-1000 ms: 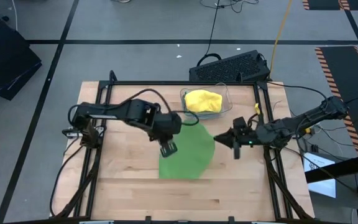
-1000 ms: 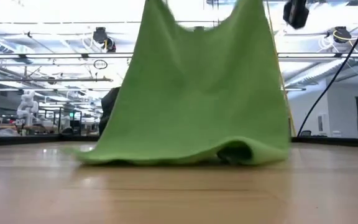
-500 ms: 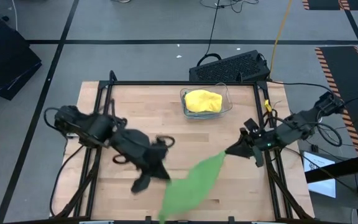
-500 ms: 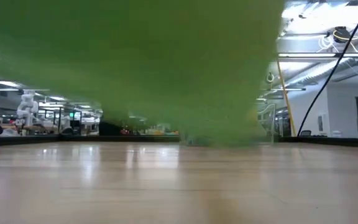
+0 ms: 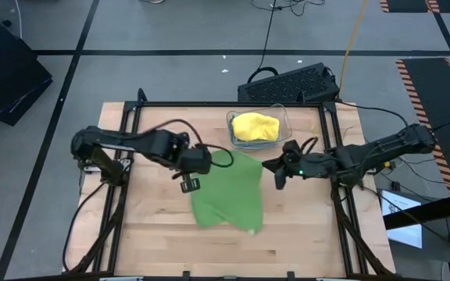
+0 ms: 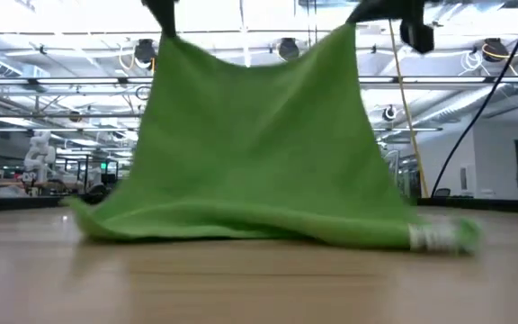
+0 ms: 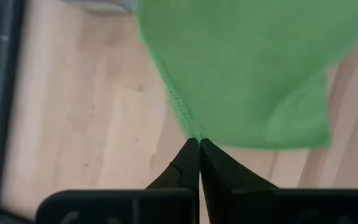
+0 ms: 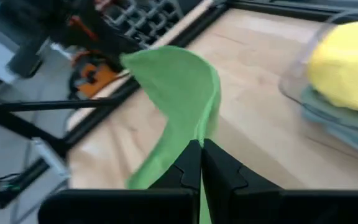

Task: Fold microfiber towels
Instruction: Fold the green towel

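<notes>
Two corners of green towel (image 5: 229, 195) in pinched fingers (image 7: 188, 163)

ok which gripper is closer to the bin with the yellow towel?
Right. The right gripper, shut on a corner of the green towel, sits just below the bin's near-right edge. The left gripper, pinching the other corner, is below-left of the bin.

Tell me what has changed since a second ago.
Both tools, the left tool and right tool, swung the bright green towel toward the table's near edge, then back; it now hangs between them, lower edge on the table. Both grips held. The yellow towel stayed in its bin.
</notes>
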You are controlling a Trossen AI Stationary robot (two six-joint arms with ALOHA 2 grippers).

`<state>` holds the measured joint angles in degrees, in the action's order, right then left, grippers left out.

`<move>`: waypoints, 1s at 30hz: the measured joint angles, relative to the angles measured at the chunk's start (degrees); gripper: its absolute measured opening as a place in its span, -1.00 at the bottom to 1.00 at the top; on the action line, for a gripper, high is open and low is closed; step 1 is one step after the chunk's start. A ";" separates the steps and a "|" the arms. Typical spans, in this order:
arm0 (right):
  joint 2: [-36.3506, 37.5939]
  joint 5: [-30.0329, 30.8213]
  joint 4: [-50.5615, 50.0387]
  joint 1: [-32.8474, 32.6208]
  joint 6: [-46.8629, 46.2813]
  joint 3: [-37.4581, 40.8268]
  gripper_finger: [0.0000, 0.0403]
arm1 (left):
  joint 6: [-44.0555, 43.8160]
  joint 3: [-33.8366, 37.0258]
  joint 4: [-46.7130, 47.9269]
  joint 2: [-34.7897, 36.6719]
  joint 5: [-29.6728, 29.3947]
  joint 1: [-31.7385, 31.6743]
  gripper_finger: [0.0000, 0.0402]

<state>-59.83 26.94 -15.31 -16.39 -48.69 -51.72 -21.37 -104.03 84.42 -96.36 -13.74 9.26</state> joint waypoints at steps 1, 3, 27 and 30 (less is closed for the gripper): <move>-0.13 -0.05 0.96 0.80 0.52 1.32 -1.00 | 0.44 2.51 -1.80 0.00 1.20 -0.37 -0.98; -0.11 -0.56 1.36 2.08 0.53 3.73 -1.00 | 0.78 6.80 -6.33 -0.01 3.33 -0.82 -0.97; 6.85 -9.39 1.17 8.04 10.09 6.49 -1.00 | -7.12 6.47 -4.33 1.64 -10.45 4.37 -0.97; 6.75 -7.51 0.98 11.13 16.89 6.47 -1.00 | -6.37 6.43 -5.39 2.05 -15.86 1.60 -0.97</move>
<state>-53.08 19.44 -14.33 -5.26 -31.80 -45.25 -27.74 -97.60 79.03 -94.30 -29.60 10.86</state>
